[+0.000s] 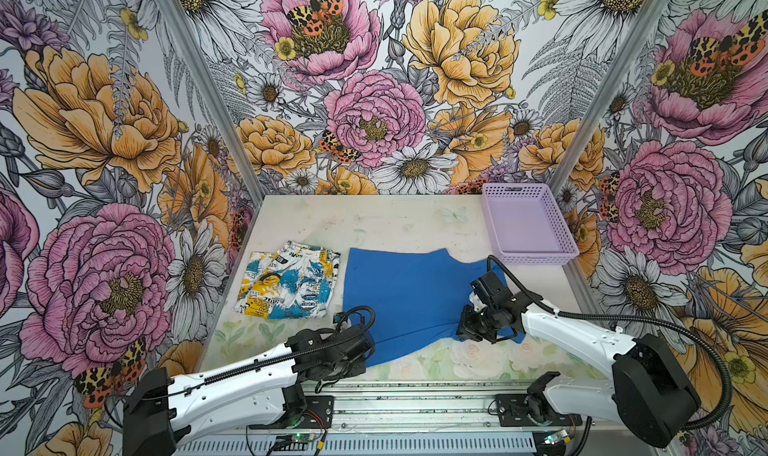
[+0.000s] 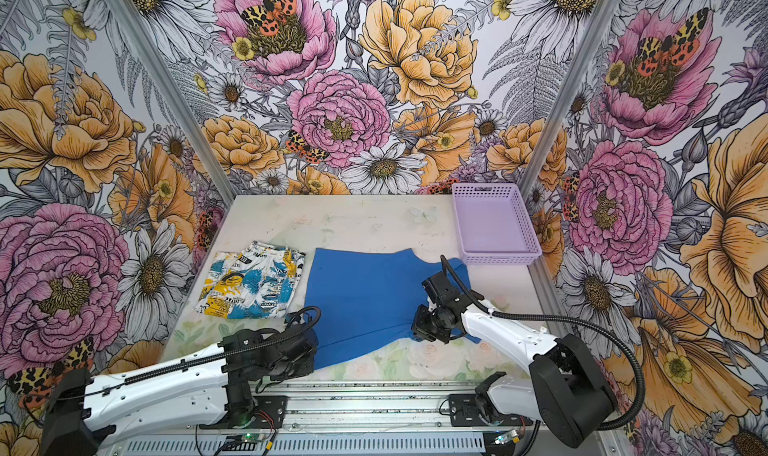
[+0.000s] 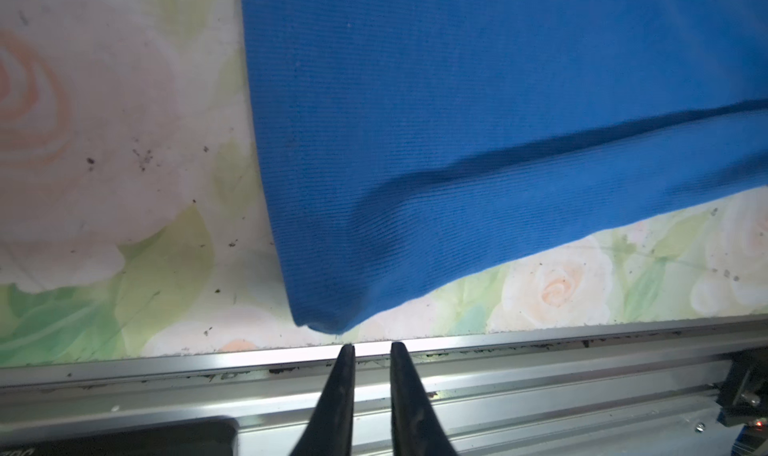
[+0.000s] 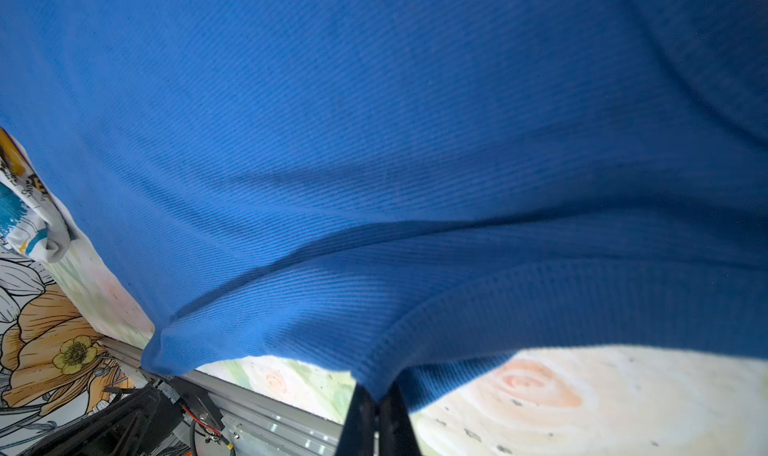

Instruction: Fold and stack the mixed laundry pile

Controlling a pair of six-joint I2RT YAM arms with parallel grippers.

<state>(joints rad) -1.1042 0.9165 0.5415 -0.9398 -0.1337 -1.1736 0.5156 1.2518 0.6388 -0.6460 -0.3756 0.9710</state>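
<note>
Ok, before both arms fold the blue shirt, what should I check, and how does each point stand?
1. Right gripper shut on the blue T-shirt's near hem: ok.
2. Left gripper gripping the near corner: not ok; jaws slightly apart, empty, just short of it.
3. Shirt flat: not ok; creased toward the pinch.
4. Printed garment folded, beside the shirt: ok.
5. Sleeve under the right arm: cannot tell, hidden.

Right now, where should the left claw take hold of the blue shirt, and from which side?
The shirt's near left corner, from the table's front edge: it lies free, pointing at the slightly open left claw, while the right claw pinches the near hem.
</note>
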